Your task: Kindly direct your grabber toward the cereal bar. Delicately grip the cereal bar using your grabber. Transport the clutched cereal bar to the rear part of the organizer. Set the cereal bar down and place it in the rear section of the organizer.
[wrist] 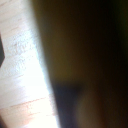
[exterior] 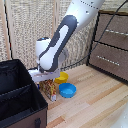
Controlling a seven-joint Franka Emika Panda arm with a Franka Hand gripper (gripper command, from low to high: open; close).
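Low in the middle-left of the exterior frame, our grabber (exterior: 46, 79) sits right over the cereal bar (exterior: 49, 88), whose patterned packet with a white end shows just beneath it on the wooden table (exterior: 95, 100). We cannot tell whether the fingers are spread or closed on the packet: the white block hides them, and the wrist view is a close blur of pale wood and dark shadow.

We judge the step in hand to be the grip itself. To do it well, we want the fingers centred across the packet's narrow width and closed gently, since a thin wrapper probably crumples or slips.

Just beside the bar, toward centre frame, stand a yellow bowl (exterior: 62, 77) and a blue bowl (exterior: 67, 90), so we should lift straight up before turning.

At the left edge, close beside the bar, sits the black organizer (exterior: 20, 95); its section toward the upper left looks like the rear one.
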